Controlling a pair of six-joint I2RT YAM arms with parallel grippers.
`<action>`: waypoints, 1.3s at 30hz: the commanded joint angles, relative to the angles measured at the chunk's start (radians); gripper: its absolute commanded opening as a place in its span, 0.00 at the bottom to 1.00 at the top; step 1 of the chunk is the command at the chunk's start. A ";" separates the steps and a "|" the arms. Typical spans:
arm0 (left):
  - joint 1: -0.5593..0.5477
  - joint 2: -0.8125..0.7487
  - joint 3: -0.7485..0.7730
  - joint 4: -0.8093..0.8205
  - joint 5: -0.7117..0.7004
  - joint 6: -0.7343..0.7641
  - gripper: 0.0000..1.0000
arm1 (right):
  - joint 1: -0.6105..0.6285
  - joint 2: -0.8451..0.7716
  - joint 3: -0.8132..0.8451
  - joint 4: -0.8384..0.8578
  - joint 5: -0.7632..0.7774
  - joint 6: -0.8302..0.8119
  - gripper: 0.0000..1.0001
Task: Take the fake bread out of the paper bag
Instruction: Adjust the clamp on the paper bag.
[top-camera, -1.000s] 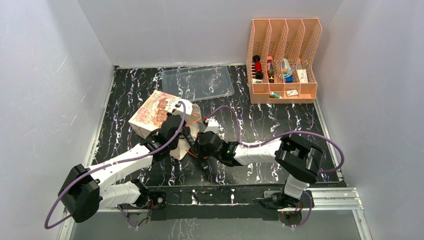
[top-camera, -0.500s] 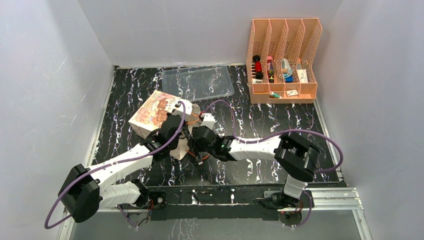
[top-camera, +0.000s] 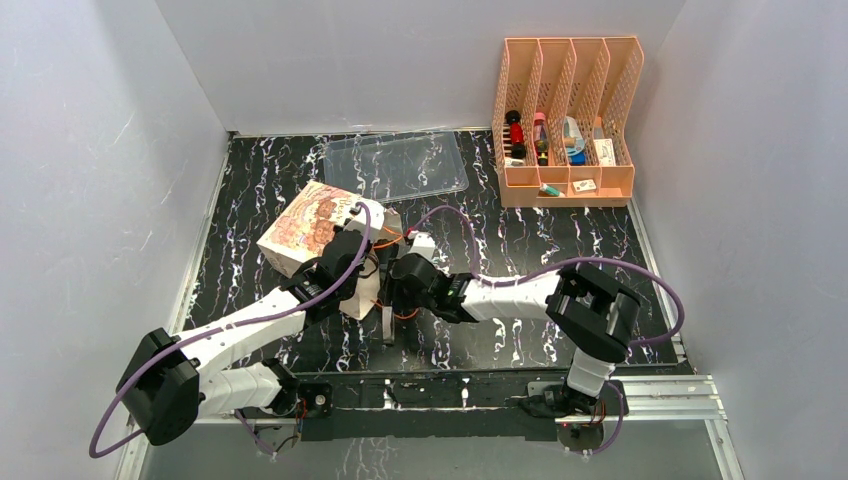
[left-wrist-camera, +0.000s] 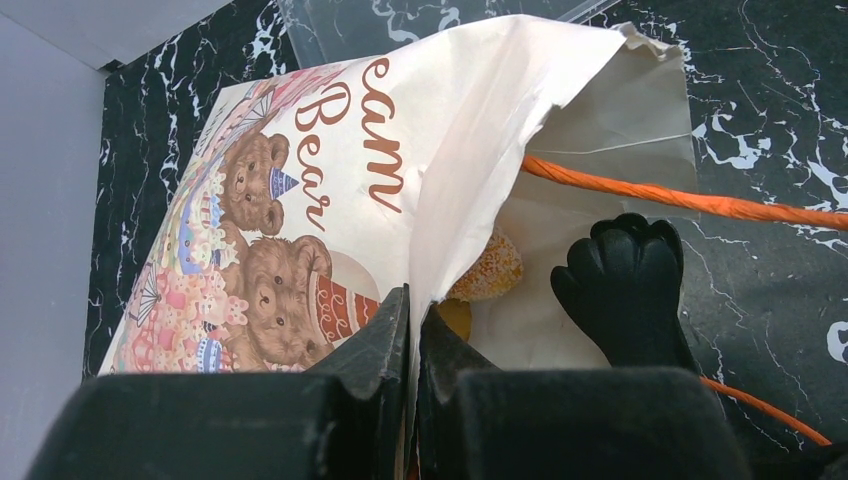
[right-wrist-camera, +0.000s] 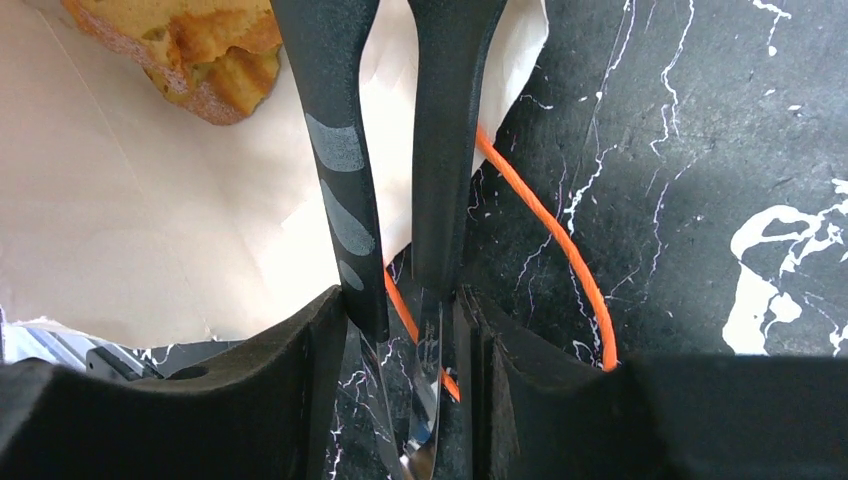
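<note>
The paper bag (top-camera: 312, 228) lies on its side on the black marble table, its printed bear face up and its mouth toward the right. My left gripper (left-wrist-camera: 412, 310) is shut on the edge of the bag's mouth and holds it open. Inside I see the fake bread: a sugared golden piece (left-wrist-camera: 487, 272), which also shows in the right wrist view (right-wrist-camera: 190, 45). My right gripper (right-wrist-camera: 405, 330) is shut on black-tipped metal tongs (right-wrist-camera: 400, 150). The tong tips reach into the bag's mouth (left-wrist-camera: 625, 290) just short of the bread, holding nothing. An orange cord handle (right-wrist-camera: 560, 260) lies under the tongs.
A clear plastic tray (top-camera: 395, 165) lies behind the bag at the back of the table. An orange file rack (top-camera: 565, 120) with small items stands at the back right. White walls enclose the table on three sides.
My right arm has stayed by the bag's mouth with the tongs. My left gripper has kept its hold on the bag edge.
</note>
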 joint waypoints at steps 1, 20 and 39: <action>-0.003 -0.010 0.029 0.013 -0.001 -0.013 0.00 | -0.011 0.014 0.052 0.066 -0.012 -0.009 0.40; -0.004 0.027 0.035 0.023 -0.002 -0.019 0.00 | 0.050 0.196 0.141 0.093 0.115 -0.228 0.57; -0.003 -0.003 0.025 0.034 -0.035 -0.029 0.00 | 0.190 -0.165 -0.109 0.262 0.540 -0.353 0.83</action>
